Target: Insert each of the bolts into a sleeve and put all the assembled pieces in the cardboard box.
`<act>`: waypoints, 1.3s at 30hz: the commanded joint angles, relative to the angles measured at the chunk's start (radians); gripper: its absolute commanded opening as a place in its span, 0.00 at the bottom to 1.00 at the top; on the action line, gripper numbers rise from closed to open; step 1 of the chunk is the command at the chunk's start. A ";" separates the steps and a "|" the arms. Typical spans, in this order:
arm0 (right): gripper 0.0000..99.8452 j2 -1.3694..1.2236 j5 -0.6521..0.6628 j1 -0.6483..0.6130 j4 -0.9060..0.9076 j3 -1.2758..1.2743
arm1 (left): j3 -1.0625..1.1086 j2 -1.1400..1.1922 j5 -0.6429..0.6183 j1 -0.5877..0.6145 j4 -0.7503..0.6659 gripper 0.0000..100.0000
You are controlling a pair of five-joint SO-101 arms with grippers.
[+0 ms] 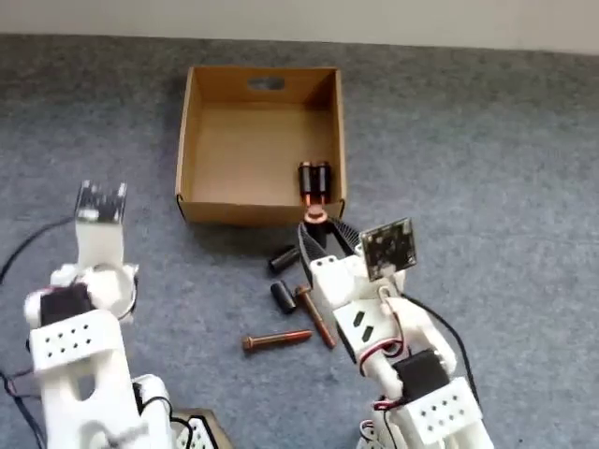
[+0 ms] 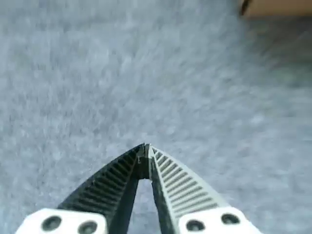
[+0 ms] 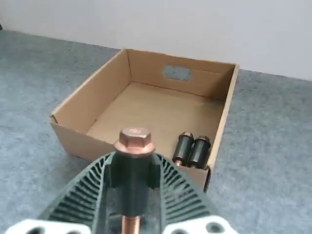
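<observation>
Indoor room: grey carpet (image 1: 487, 131), white wall (image 3: 195, 29)

Soft even light, faint shadow beside cardboard box (image 1: 243, 211)

The box (image 1: 184, 140) is plain tan cardboard on a mottled grey carpet (image 1: 487, 140), and I see the two sleeves (image 1: 314, 178) in it as black with copper ends. The loose bolts (image 1: 277, 340) are shiny copper and the loose sleeves (image 1: 283, 296) black, matching the copper-headed bolt (image 3: 134, 140) and black sleeve (image 3: 130, 175) between my right gripper's (image 3: 134, 158) dark ribbed fingers (image 3: 83, 195). My left gripper (image 2: 145, 152) pairs a black ribbed finger (image 2: 114, 183) with a pale grey ribbed finger (image 2: 178, 183), and both arms (image 1: 75, 346) are white.
</observation>
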State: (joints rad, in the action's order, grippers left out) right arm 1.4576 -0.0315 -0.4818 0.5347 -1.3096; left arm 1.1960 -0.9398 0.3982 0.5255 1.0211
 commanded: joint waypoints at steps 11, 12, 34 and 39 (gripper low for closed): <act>0.01 -0.432 -0.003 0.013 0.205 0.572 | 0.206 -0.007 0.020 0.028 -0.244 0.01; 0.01 -0.496 -0.003 0.013 0.205 0.604 | 0.206 -0.007 0.020 0.028 -0.244 0.01; 0.01 -1.902 -0.037 0.085 0.613 1.971 | 0.292 -0.007 0.028 -0.061 -0.252 0.01; 0.01 -2.170 -0.184 0.085 0.668 2.305 | 0.292 -0.007 0.028 -0.061 -0.252 0.01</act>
State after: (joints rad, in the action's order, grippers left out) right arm -0.6199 -0.1634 -0.4097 1.1822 0.7679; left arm 1.4922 -0.9398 0.4212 0.4856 0.7833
